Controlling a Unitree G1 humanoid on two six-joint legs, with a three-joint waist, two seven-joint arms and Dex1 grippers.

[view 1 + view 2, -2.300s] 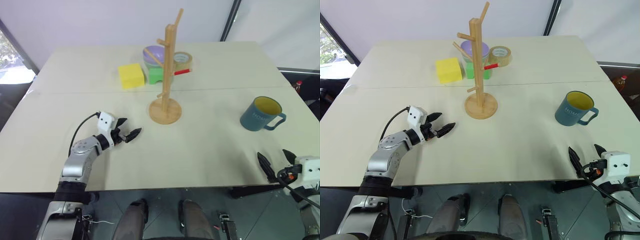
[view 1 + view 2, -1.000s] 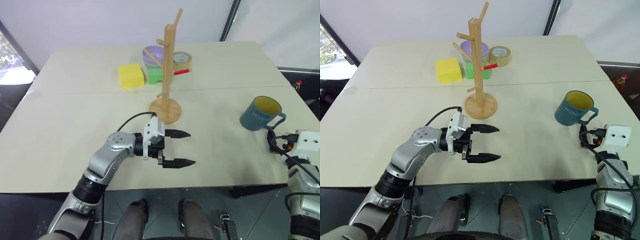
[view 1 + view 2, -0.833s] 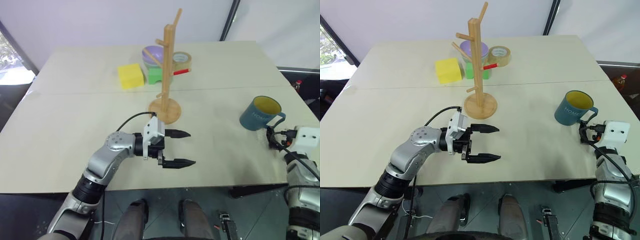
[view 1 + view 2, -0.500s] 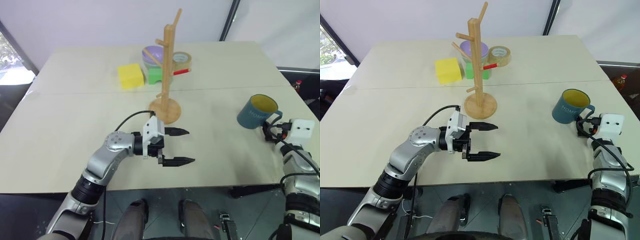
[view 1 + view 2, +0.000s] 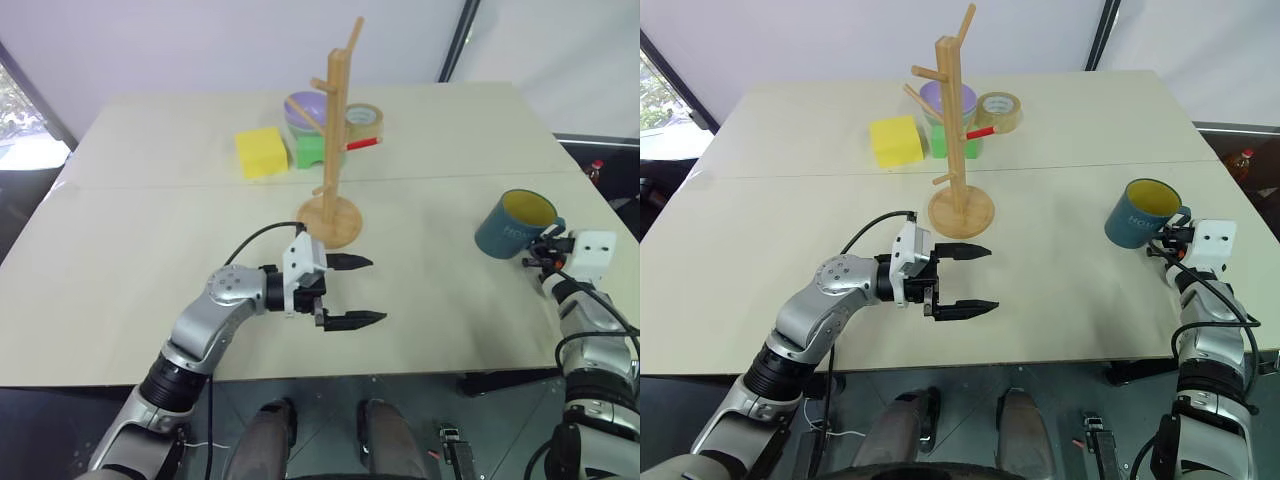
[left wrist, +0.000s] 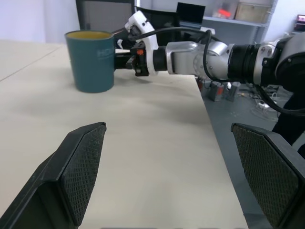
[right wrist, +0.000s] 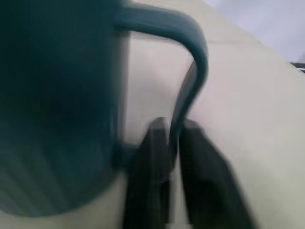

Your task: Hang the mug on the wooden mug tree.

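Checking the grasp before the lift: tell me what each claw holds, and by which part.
The right claw is shut on the mug, pinching the lower part of its loop handle. The left claw is open and holds nothing.

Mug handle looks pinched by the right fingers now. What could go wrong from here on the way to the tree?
1. The right gripper is shut only on the thin loop handle of the mug, so the heavy body may swing or slip when lifted.
2. The open left gripper hangs in front of the wooden mug tree; the carry could clip it.
3. The tree's round base is small; a bump while hooking a peg could tip it.
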